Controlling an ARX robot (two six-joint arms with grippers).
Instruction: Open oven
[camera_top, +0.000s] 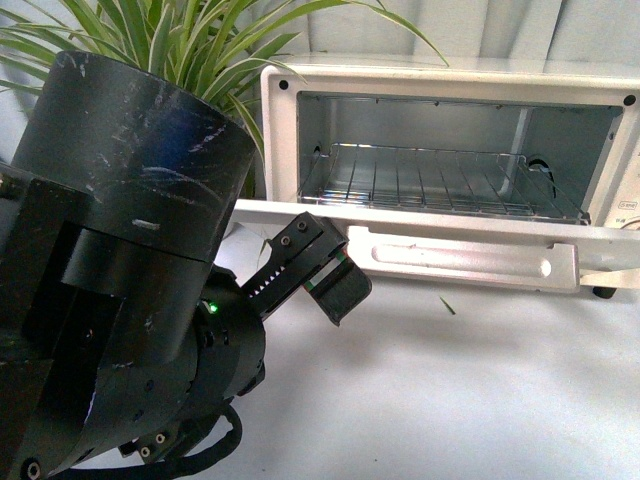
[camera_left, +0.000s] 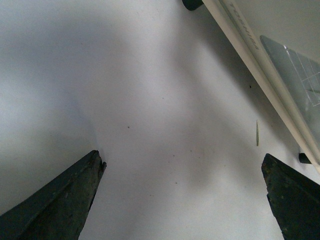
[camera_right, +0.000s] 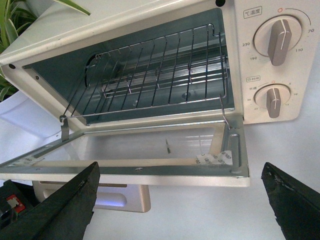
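The cream-white oven (camera_top: 280, 130) stands at the back of the white table with its glass door (camera_top: 620, 243) folded partway down. Its wire rack (camera_top: 440, 180) and metal interior show. The handle (camera_top: 465, 262) hangs under the door's front edge. My left gripper (camera_top: 318, 262) is open and empty, just in front of the door's left end. In the left wrist view the gripper (camera_left: 182, 200) hovers over bare table beside the door's edge (camera_left: 260, 70). My right gripper (camera_right: 180, 202) is open and empty, facing the open oven (camera_right: 125, 20), its door (camera_right: 125, 169), rack (camera_right: 150, 75) and two knobs (camera_right: 277, 42).
A green spiky plant (camera_top: 190, 40) stands to the left of the oven. My bulky left arm (camera_top: 120, 280) fills the left of the front view. A small leaf scrap (camera_top: 447, 305) lies on the white table (camera_top: 450, 400) in front of the door.
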